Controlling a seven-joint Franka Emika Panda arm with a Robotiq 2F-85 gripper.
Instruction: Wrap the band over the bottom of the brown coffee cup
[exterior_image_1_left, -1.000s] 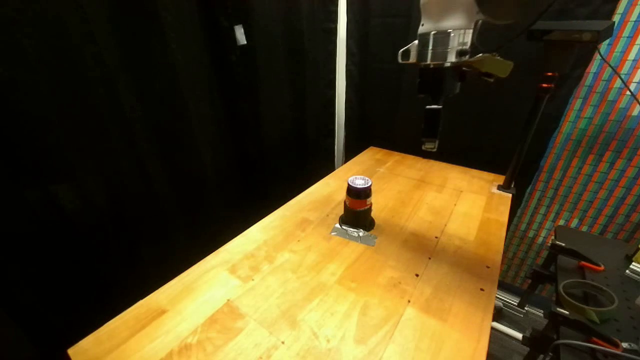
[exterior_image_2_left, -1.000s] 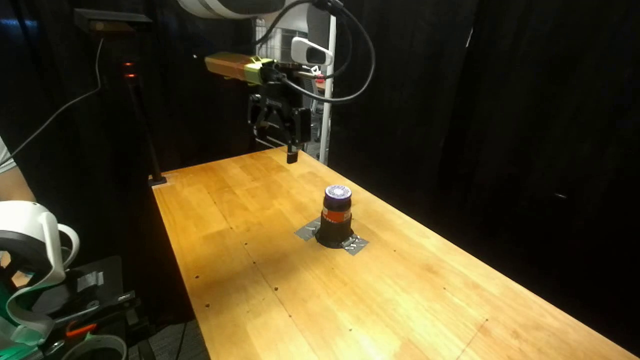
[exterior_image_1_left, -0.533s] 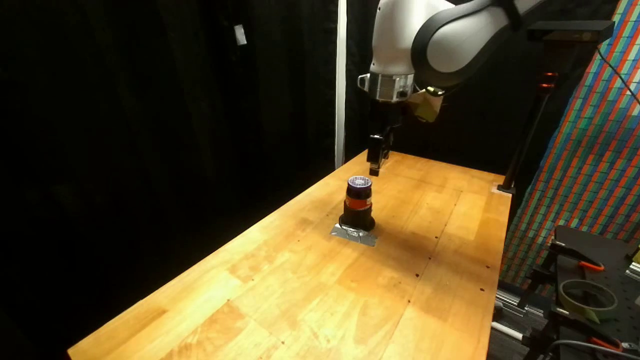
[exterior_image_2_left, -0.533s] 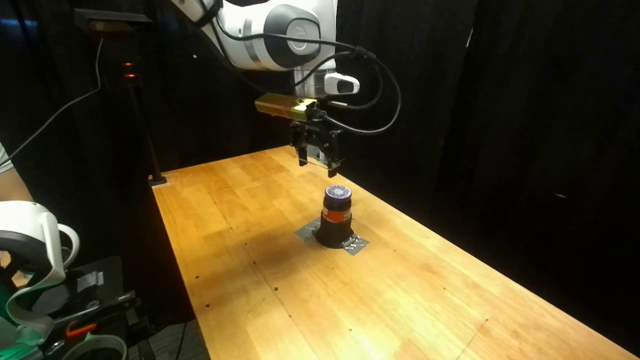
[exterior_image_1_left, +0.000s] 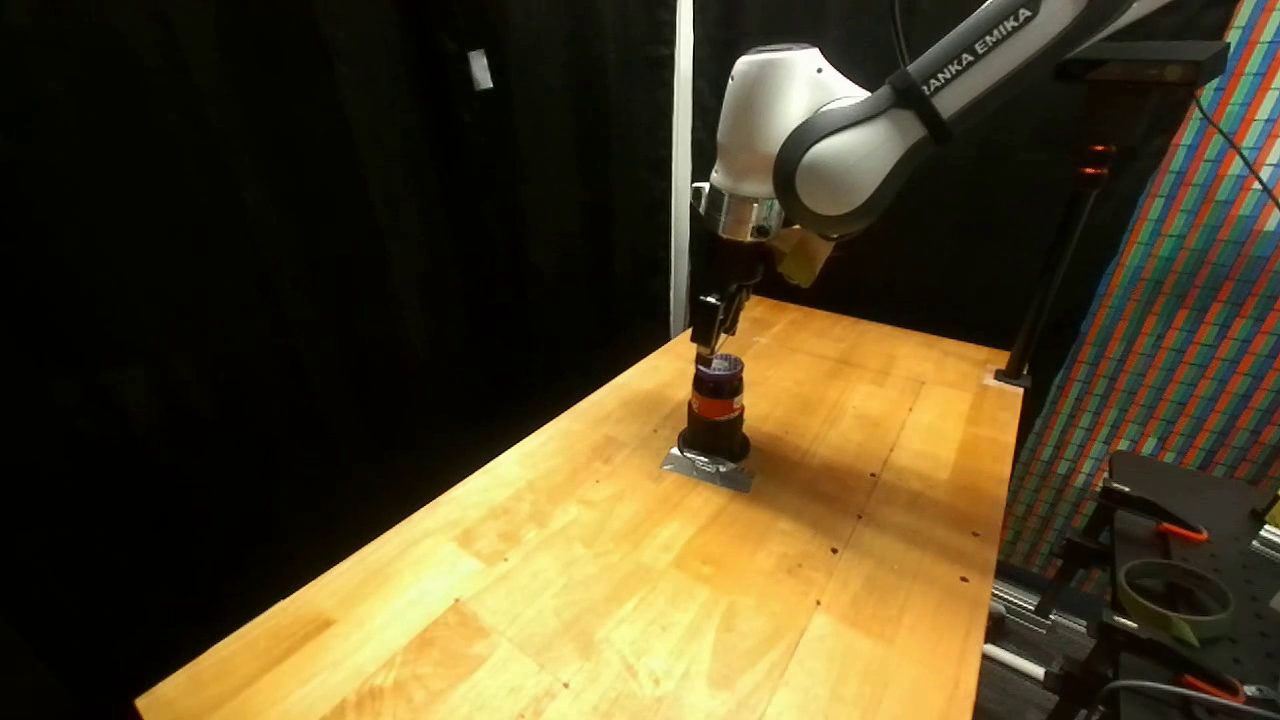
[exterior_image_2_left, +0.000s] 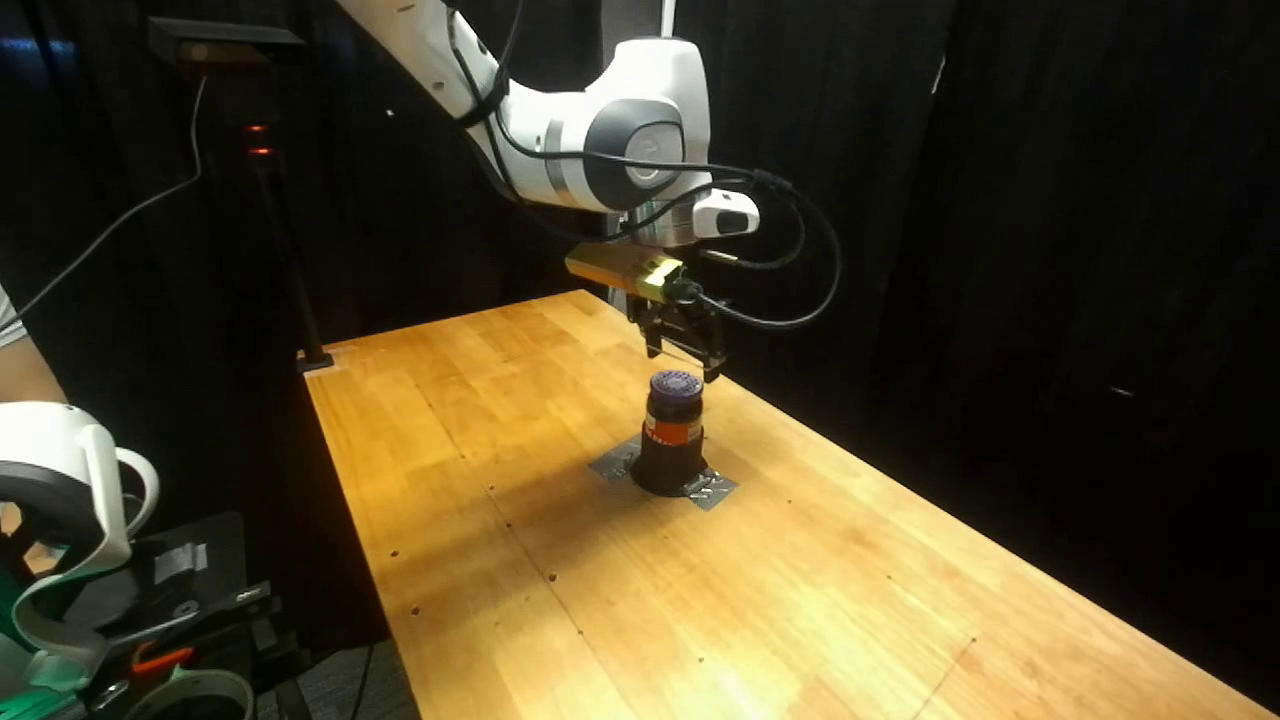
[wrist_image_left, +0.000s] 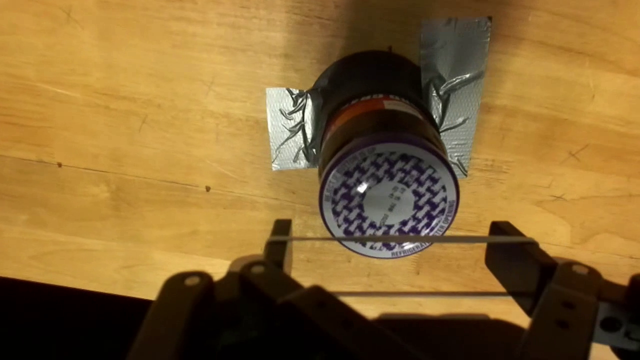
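A dark jar-like cup with an orange-red label and a purple-white round top stands upright in a black holder; the cup and holder show in both exterior views. My gripper is open, with a thin pale elastic band stretched around its two fingers in two strands. In the wrist view one strand crosses in front of the lower part of the cup's top. In both exterior views the gripper is just above and slightly behind the top. I cannot tell whether they touch.
Silver tape holds the holder to the wooden table. A dark post carrying a device stands at the table's far corner. A dark side stand with a tape roll is beside the table.
The arm has come down from high at the back and moved toward the cup, bringing the open fingers and stretched band near its top. The cup and holder have not moved.
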